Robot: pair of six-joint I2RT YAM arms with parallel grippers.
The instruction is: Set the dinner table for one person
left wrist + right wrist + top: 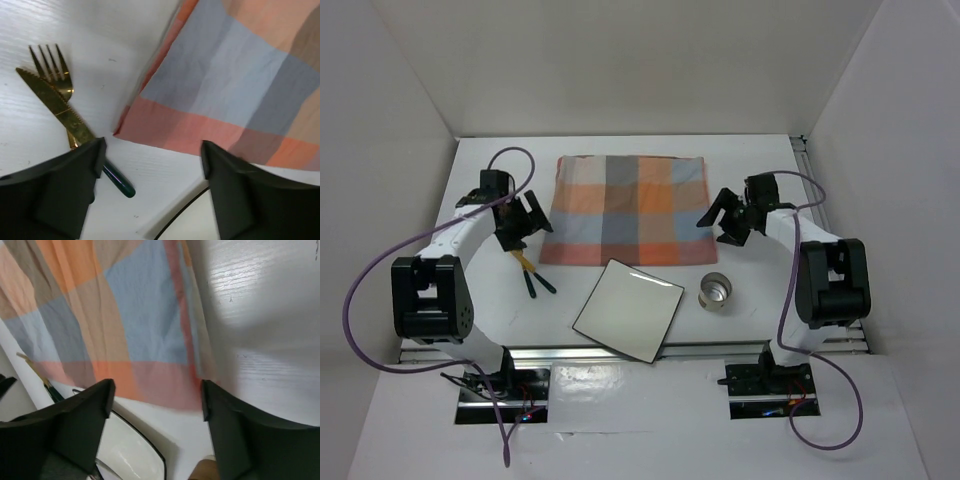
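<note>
Both arms reach forward: my left end effector [525,222] and right end effector [725,215], both spread and empty, flank the checked cloth [625,210]. The white worktop [520,325] beneath bears one cloth, one square plate [628,308] near centre, one metal cup [716,291] to its right, and one fork [52,67] and one knife [55,102] at left.

Standing over it, I count one checked cloth [625,212] in the upper middle of the overhead view. Just below its lower edge is one square white plate [628,308], and to the right of that plate one small metal cup [716,292]. The cutlery comes to two pieces, one gold fork [60,85] and one gold knife [55,102], both at the left of the left wrist view. There are two robot arms, a left arm [430,290] and a right arm [832,280]. Everything sits on one white table [770,170].
</note>
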